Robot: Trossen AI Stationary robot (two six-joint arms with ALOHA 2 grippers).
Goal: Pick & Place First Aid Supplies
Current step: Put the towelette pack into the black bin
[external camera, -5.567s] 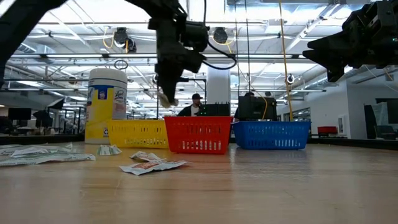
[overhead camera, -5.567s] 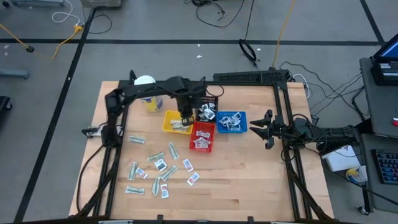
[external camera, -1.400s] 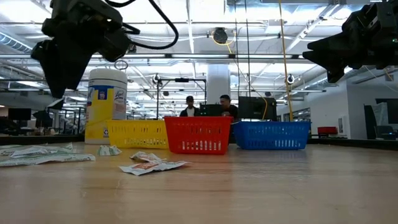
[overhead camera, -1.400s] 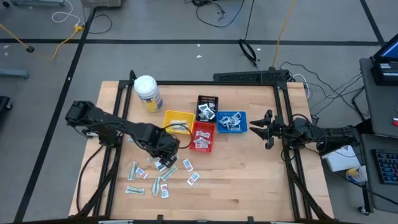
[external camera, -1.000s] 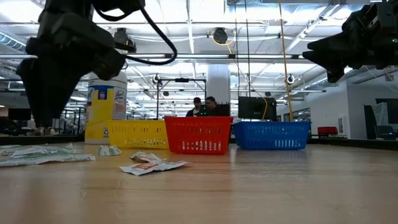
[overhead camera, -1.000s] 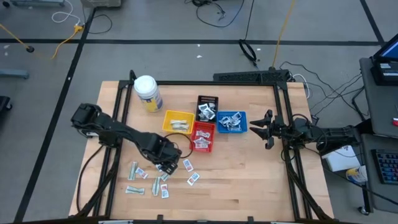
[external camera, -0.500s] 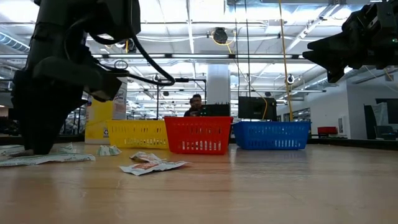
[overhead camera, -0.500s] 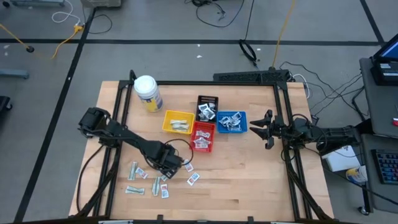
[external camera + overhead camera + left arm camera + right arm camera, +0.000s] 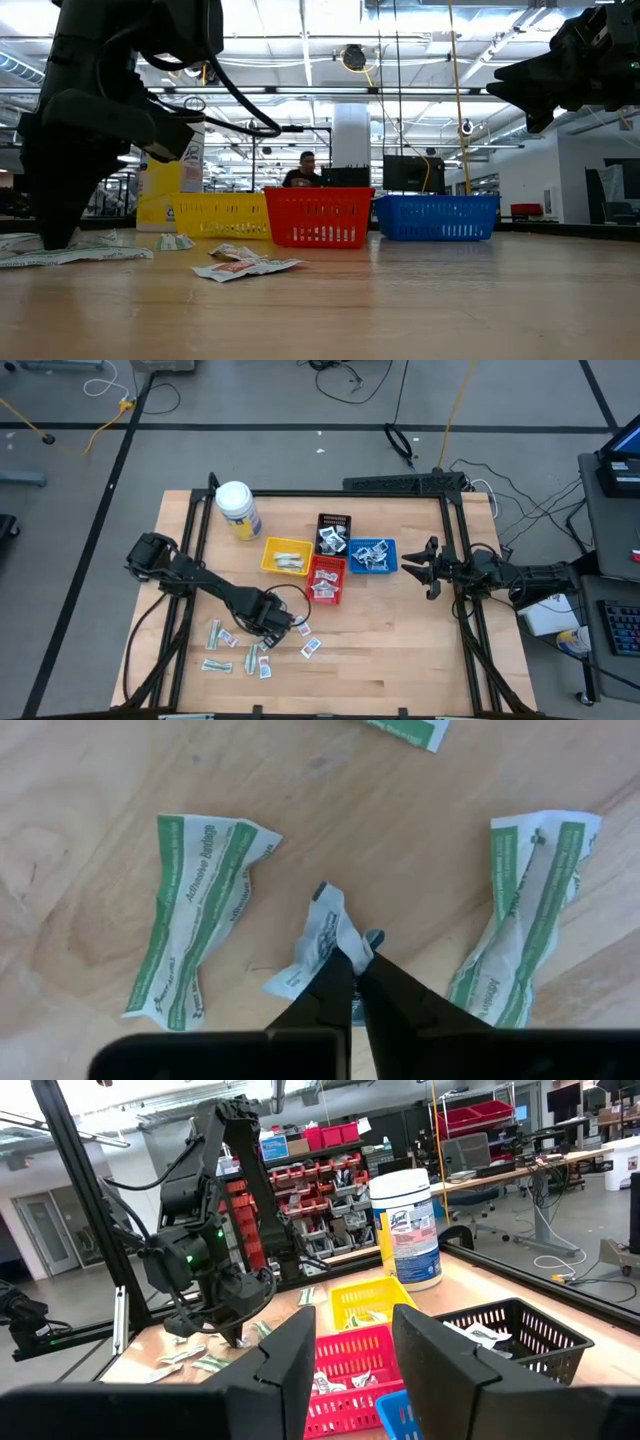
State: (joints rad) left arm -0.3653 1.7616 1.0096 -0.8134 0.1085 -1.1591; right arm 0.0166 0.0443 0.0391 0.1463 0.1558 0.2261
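Crumpled packet lengthwise into left tool.

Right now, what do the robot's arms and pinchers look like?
Both are black, jointed metal arms with loose black cables looping off them. The left gripper ends in slim, pointed black jaws. The right gripper has broad, flat black jaws. A small green light glows on the left arm.

**Big open workshop behind the bench**

Grey floor all around, crossed by dark tape lines and loose cables. Looking level, ceiling lights glare bright over pipes and beams, a white column stands mid-room, and a person sits at a monitor. Red storage bins line shelves
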